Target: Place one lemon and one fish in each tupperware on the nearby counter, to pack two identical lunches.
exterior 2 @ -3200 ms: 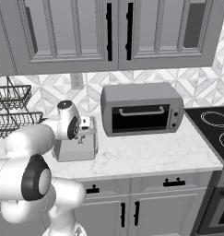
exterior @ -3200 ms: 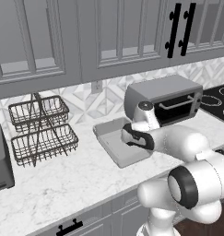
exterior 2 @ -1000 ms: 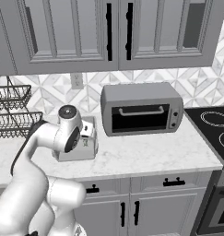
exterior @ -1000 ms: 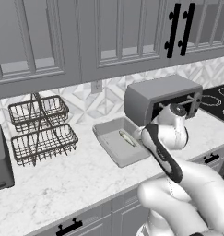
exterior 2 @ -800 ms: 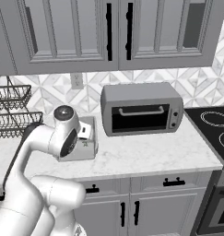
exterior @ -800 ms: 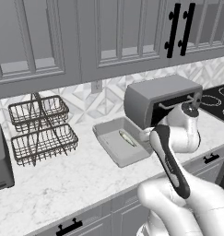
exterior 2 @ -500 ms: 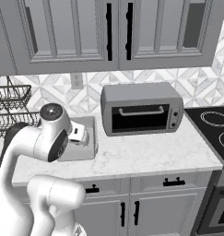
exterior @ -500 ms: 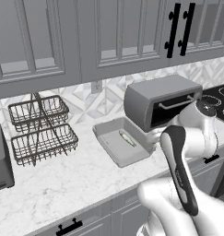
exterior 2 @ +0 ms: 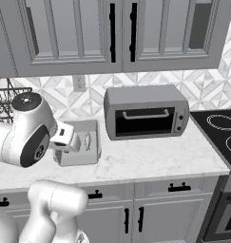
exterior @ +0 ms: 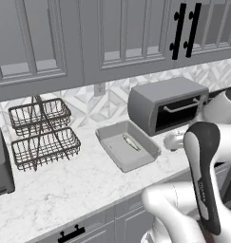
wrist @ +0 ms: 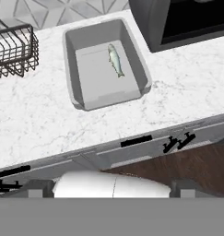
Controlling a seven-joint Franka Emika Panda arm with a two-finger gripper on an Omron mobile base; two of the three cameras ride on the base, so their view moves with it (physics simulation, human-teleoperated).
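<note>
No readable writing. A slender silvery fish (wrist: 114, 60) lies in the grey tupperware (wrist: 74, 83) on the worktop (wrist: 35, 115) (tool's state: cannot tell).

counter (exterior: 64, 190): white marble-look, grey-veined | on it: tupperware (wrist: 75, 90), fish (wrist: 114, 60) inside | toaster oven (exterior 2: 145, 112) just beside tray | wire baskets (exterior: 43, 133) | dark appliance (exterior: 0, 163) at left edge
</note>
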